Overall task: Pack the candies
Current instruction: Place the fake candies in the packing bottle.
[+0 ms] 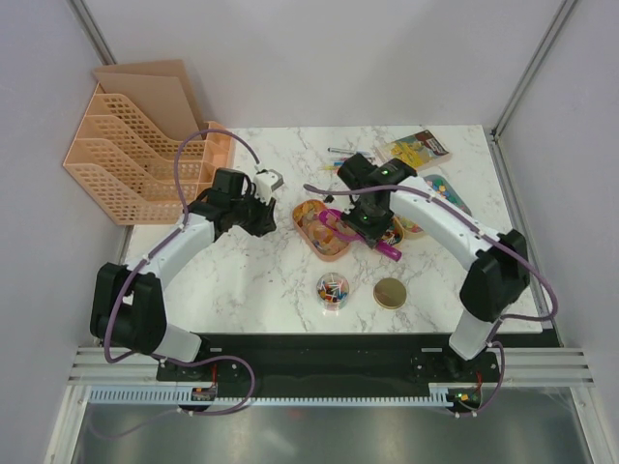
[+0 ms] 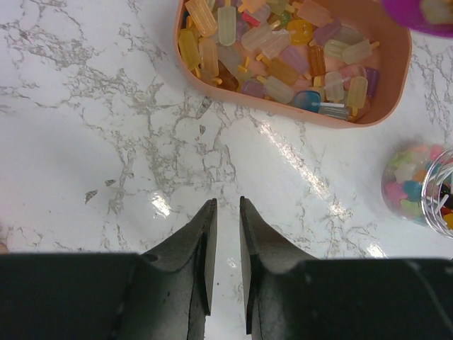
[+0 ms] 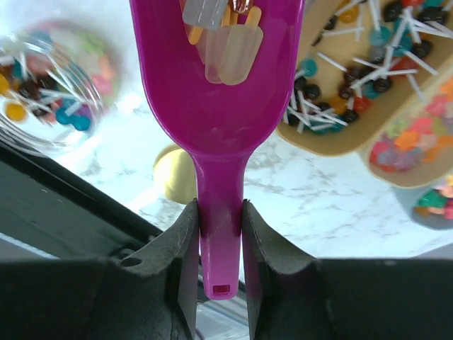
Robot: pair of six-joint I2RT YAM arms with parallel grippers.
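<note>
My right gripper (image 3: 221, 212) is shut on the handle of the purple scoop (image 3: 219, 106), held above the table. The scoop carries a few pale popsicle-shaped candies (image 3: 230, 46). In the top view the right gripper (image 1: 370, 230) holds the scoop (image 1: 387, 247) at the orange tray (image 1: 308, 215). That tray (image 2: 396, 85) is full of pastel popsicle candies (image 2: 283, 57). A clear jar (image 1: 333, 288) with mixed candies stands in front; it also shows in the right wrist view (image 3: 49, 92). My left gripper (image 2: 226, 207) is empty over bare marble, its jaws a narrow slit apart, left of the tray (image 1: 266, 217).
A gold lid (image 1: 391, 293) lies right of the jar. More trays hold lollipops (image 3: 354, 78) and orange mixed bits (image 3: 417, 142). A book (image 1: 416, 148) and pens (image 1: 338, 153) lie at the back. An orange file rack (image 1: 135, 155) stands at back left.
</note>
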